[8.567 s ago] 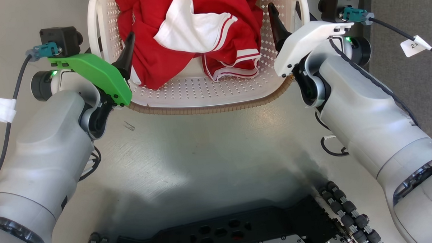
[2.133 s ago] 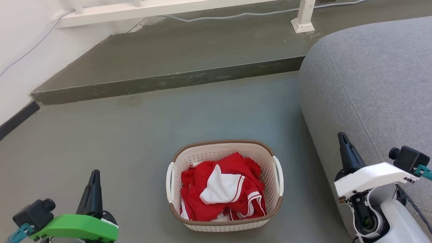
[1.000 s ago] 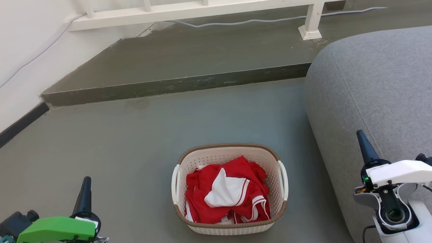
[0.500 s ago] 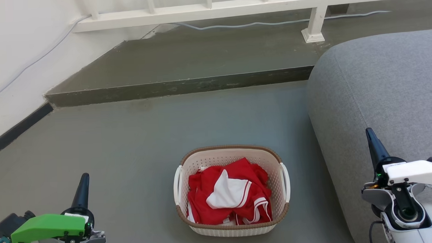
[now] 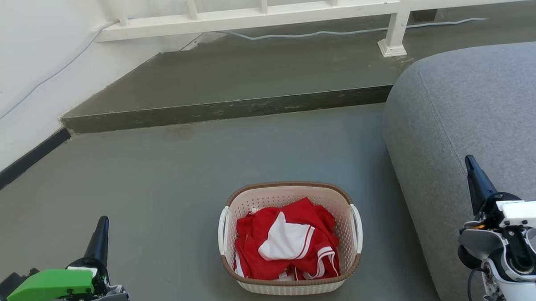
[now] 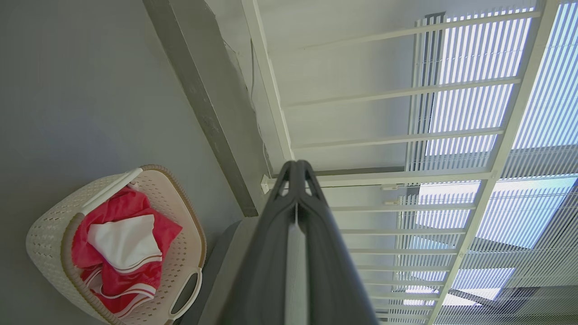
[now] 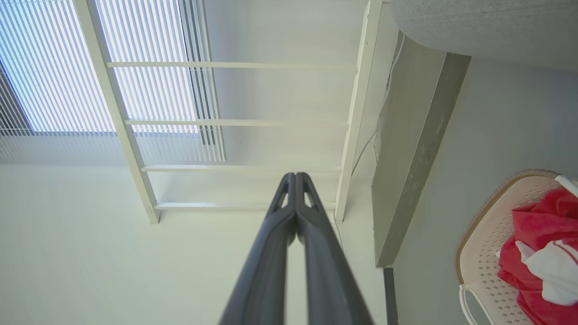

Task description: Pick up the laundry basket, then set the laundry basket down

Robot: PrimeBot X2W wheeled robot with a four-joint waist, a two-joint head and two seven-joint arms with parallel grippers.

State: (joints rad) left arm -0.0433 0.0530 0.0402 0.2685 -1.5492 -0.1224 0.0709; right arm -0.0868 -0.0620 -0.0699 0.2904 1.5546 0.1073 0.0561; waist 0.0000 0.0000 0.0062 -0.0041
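Note:
The laundry basket [image 5: 254, 201] stands on the grey floor, cream-white and perforated, with a brown rim and white side handles, holding red and white clothing [image 5: 288, 239]. It also appears as the laundry basket [image 6: 49, 225] at lower left in the left wrist view and as the laundry basket [image 7: 485, 234] at lower right in the right wrist view. My left gripper [image 5: 102, 224] is at the lower left, well clear of the basket, fingers pressed together and empty, and my left gripper [image 6: 296, 164] points up toward the railing. My right gripper [image 5: 470, 162] is at the lower right, shut and empty, as my right gripper [image 7: 295, 176] confirms.
A grey sofa [image 5: 481, 116] fills the right side, close to the basket's right handle. A raised dark step [image 5: 222, 109] crosses the floor beyond the basket, with a white railing [image 5: 290, 14] and a cable [image 5: 344, 31] behind. A white wall [image 5: 20, 65] runs along the left.
The head camera has tilted up slightly, so the whole scene sits lower. Both grippers have risen and are now near the bottom corners of the view. The basket rests on the floor, where 8.6 s ago both grippers were at its handles.

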